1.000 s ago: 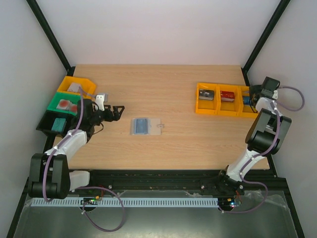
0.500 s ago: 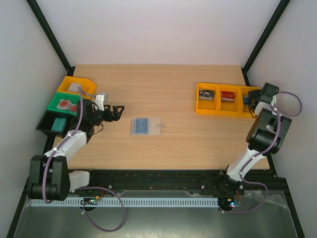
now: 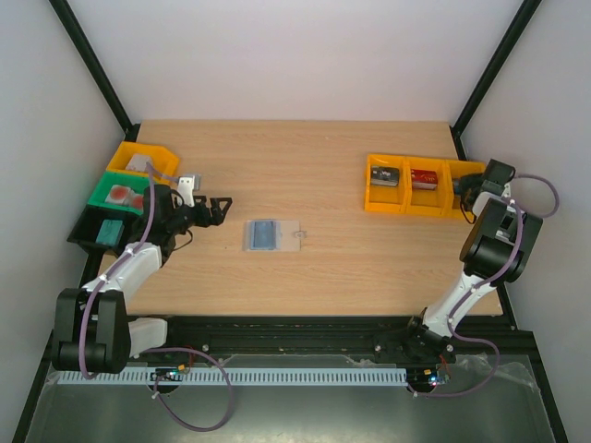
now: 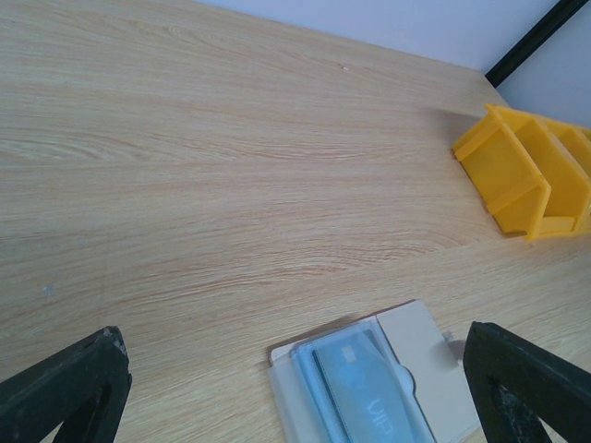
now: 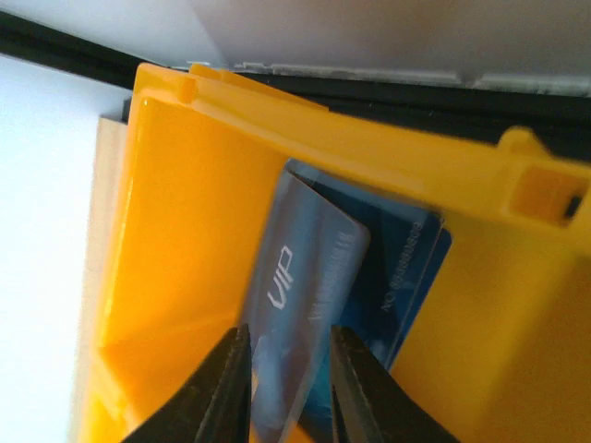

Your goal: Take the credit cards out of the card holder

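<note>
The card holder (image 3: pixel 268 234) lies open on the table, pale beige with a blue inside; in the left wrist view (image 4: pixel 420 343) a pale blue credit card (image 4: pixel 365 392) sits in its pocket. My left gripper (image 3: pixel 222 209) is open and empty just left of it, the holder lying between its fingertips in the wrist view (image 4: pixel 295 365). My right gripper (image 3: pixel 468 189) reaches into the rightmost yellow bin (image 5: pixel 175 231). Its fingers (image 5: pixel 231 378) stand slightly apart around a blue "VIP" card (image 5: pixel 305 295), blurred, with a gap on the right side. A darker blue card (image 5: pixel 411 268) stands behind it.
A row of yellow bins (image 3: pixel 411 196) at the right holds a dark item (image 3: pixel 383 175) and a red item (image 3: pixel 424 178); it shows in the left wrist view (image 4: pixel 531 180). Yellow (image 3: pixel 138 159), green (image 3: pixel 120 192) and black (image 3: pixel 100 231) bins stand at the left edge.
My right wrist has shifted a little down and left over the rightmost yellow bin. The left arm and the card holder have not moved.
</note>
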Robot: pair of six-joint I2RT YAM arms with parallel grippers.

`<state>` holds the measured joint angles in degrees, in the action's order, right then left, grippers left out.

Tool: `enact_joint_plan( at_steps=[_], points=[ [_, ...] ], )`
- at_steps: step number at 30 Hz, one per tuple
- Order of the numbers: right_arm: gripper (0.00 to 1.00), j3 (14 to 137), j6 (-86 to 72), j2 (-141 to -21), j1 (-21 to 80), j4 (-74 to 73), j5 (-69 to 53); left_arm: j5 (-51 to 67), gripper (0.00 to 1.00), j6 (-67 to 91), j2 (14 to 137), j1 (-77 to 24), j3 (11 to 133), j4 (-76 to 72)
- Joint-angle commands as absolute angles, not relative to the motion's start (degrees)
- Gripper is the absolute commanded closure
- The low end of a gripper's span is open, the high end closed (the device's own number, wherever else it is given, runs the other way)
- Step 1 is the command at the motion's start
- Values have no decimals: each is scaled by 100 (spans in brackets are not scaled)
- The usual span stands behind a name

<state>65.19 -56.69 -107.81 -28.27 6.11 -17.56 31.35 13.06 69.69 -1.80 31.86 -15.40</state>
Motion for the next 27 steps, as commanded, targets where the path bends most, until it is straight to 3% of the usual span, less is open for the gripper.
enact_joint_plan(
  at_steps=[1,4,9,11,12,14,27],
  points=[
    [72,6631,-5427,-10560,-2878,96,-1249,3217,1,1228,6953,-141,3294,-1556],
    [65,6935,-5223,-10513,-2874,-445,-1087,3209,0,1226,6952,-141,3276,-1571],
    [63,7240,-5071,-10419,-2875,-1291,-672,3211,0,1239,6944,-147,3245,-1600],
    [74,7310,-4992,-10444,-2874,-1622,-584,3207,0,1248,6936,-141,3226,-1611],
    [86,7332,-4950,-10479,-2875,-1765,-567,3206,0,1252,6942,-141,3212,-1626],
    [97,7354,-4903,-10578,-2882,-1987,-605,3215,0,1256,6956,-141,3209,-1634],
    [98,8037,-4818,-11655,-2875,-2334,-1059,3181,1,1170,6939,-141,3234,-1514]
  ],
)
